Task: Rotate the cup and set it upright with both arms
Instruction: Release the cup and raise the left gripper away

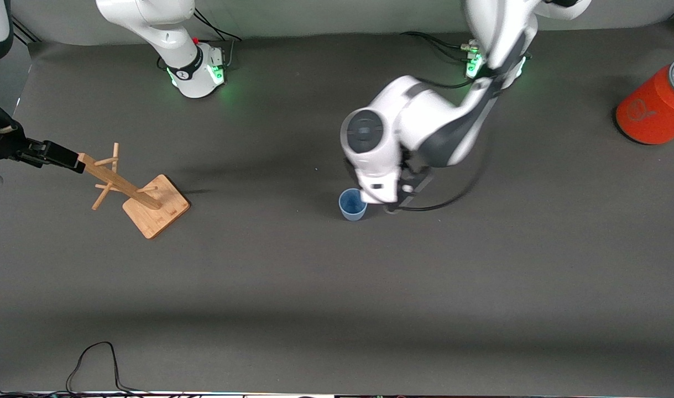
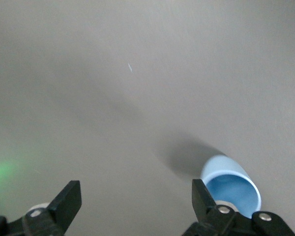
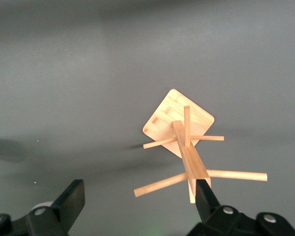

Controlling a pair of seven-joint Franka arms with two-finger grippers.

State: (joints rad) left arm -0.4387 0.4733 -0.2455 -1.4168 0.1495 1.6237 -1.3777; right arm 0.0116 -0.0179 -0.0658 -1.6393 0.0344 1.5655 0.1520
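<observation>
The light-blue cup [image 1: 352, 204] stands upright on the dark table mat, mouth up, near the middle. The left arm reaches down from its base, and its hand hangs high over the table near the cup, on the side toward the left arm's end. In the left wrist view the left gripper [image 2: 136, 192] is open with only bare mat between its fingers; the cup [image 2: 231, 183] sits just outside one finger [image 2: 200, 194]. The right gripper [image 3: 137, 192] is open too, up at the top of the wooden rack's post [image 3: 189, 157], with nothing gripped.
A wooden peg rack [image 1: 149, 199] on a square base stands toward the right arm's end. A large orange cylinder with a grey top [image 1: 654, 110] lies at the left arm's end. A black cable [image 1: 93, 362] loops at the table edge nearest the front camera.
</observation>
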